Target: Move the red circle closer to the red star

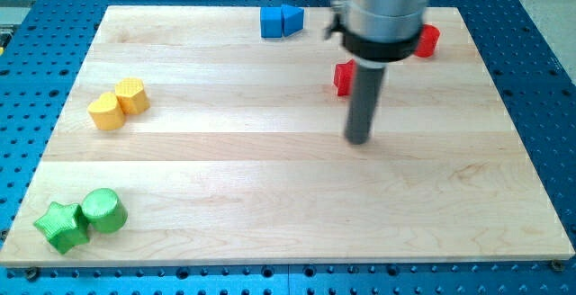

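Observation:
A red block (427,40), partly hidden by the arm, sits near the view's top right; it looks round, so it may be the red circle. Another red block (343,77), partly hidden behind the rod, lies to its lower left; its shape is hard to make out, possibly the star. My tip (359,139) rests on the board just below and slightly right of that second red block, apart from it.
Two blue blocks (280,21) touch each other at the top centre. Two yellow blocks (119,103) sit together at the left. A green star (60,227) and a green cylinder (103,210) sit at the bottom left. The wooden board (270,187) lies on a blue perforated table.

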Robot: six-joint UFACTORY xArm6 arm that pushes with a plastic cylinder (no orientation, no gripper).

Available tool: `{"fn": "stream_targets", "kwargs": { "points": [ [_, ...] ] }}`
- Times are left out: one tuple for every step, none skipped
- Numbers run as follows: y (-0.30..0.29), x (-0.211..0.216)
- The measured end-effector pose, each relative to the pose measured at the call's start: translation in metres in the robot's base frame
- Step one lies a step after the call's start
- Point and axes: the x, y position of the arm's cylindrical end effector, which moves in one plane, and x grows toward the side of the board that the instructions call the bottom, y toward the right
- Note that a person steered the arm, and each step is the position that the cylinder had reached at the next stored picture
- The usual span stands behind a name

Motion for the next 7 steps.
{"fn": "stream_targets", "kwargs": {
  "points": [
    [0.088,-0.03],
    [0.162,-0.079],
    [0.196,-0.11],
    [0.177,-0.143],
    [0.137,-0.159],
    [0.131,-0.161],
    [0.128,-0.164]
  ]
}}
